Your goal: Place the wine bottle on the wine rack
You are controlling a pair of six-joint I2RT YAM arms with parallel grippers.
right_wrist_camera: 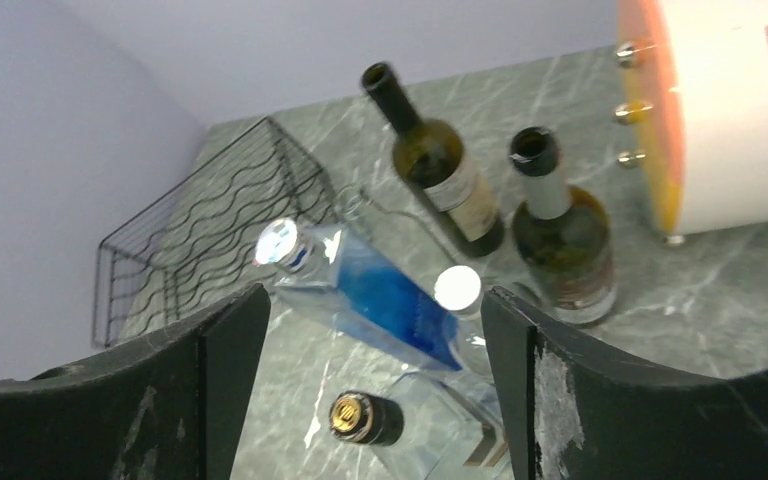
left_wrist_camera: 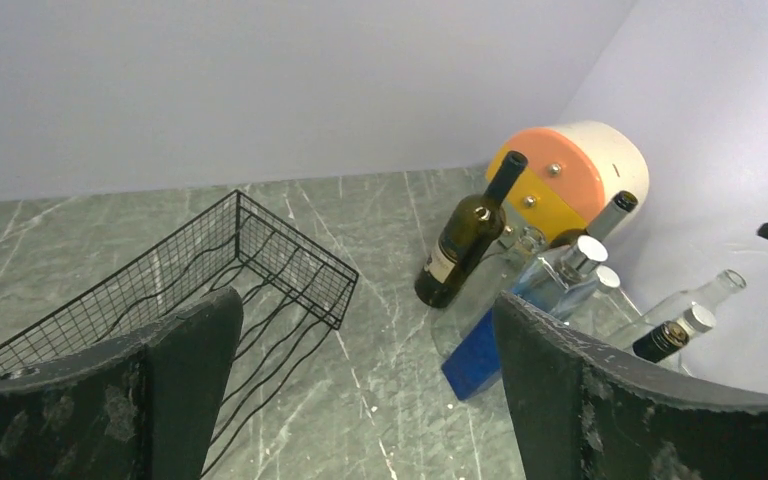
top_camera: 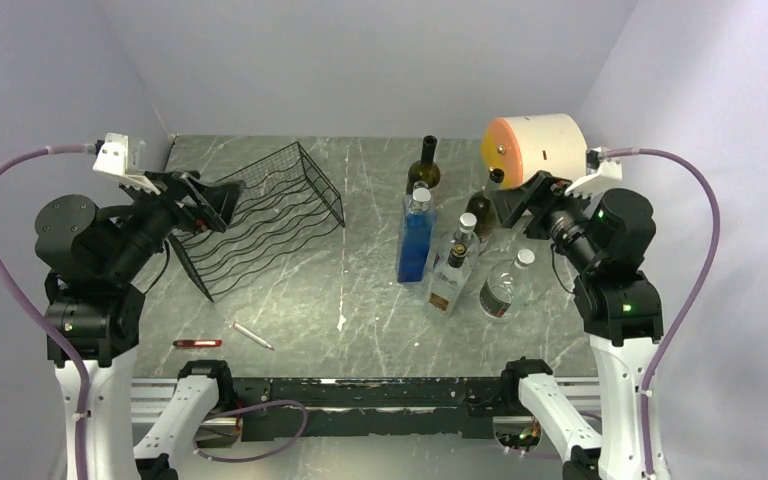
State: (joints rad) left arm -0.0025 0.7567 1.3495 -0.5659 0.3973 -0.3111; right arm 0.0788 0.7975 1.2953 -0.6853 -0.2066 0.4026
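Two dark green wine bottles stand upright at the back of the table, one (top_camera: 424,172) (left_wrist_camera: 465,240) (right_wrist_camera: 440,170) behind the blue bottle, the other (top_camera: 480,213) (right_wrist_camera: 560,240) just left of my right gripper. The black wire wine rack (top_camera: 270,215) (left_wrist_camera: 210,275) (right_wrist_camera: 200,240) lies at the back left with nothing on its tiers. My left gripper (top_camera: 222,205) (left_wrist_camera: 370,400) hovers open over the rack's left end, holding nothing. My right gripper (top_camera: 510,205) (right_wrist_camera: 375,390) is open above the cluster of bottles, with nothing between its fingers.
A blue square bottle (top_camera: 416,238) (right_wrist_camera: 380,290), a clear bottle with a black cap (top_camera: 454,268) (right_wrist_camera: 365,417) and a clear white-capped bottle (top_camera: 505,287) stand mid-right. An orange-and-white cylinder (top_camera: 535,148) sits at the back right. A red pen (top_camera: 197,343) and a white pen (top_camera: 251,336) lie near the front left.
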